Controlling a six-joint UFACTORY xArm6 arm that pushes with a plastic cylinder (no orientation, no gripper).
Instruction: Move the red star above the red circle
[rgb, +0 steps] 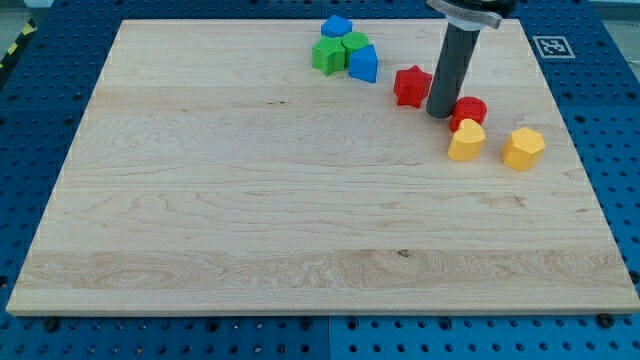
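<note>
Currently the tip (440, 113) sits between red star (411, 86) and red circle (469, 110), close to both. No claw fitted, so no opening to report. Star lies left of circle; next push apparently must carry it rightward, above the circle.

- A robotics lab or test bench (250, 220) is suggested: a pale wooden board is laid flat on a blue metal plate (40, 120) pierced by a regular grid of mounting holes.
- A black-and-white fiducial marker (549, 46) is fixed at the board's far right corner, as used for camera calibration.
- Yellow-and-black hazard tape (12, 48) is seen at the view's upper left edge.
- Small coloured toy-like blocks (345, 52) are set out as test objects.
</note>
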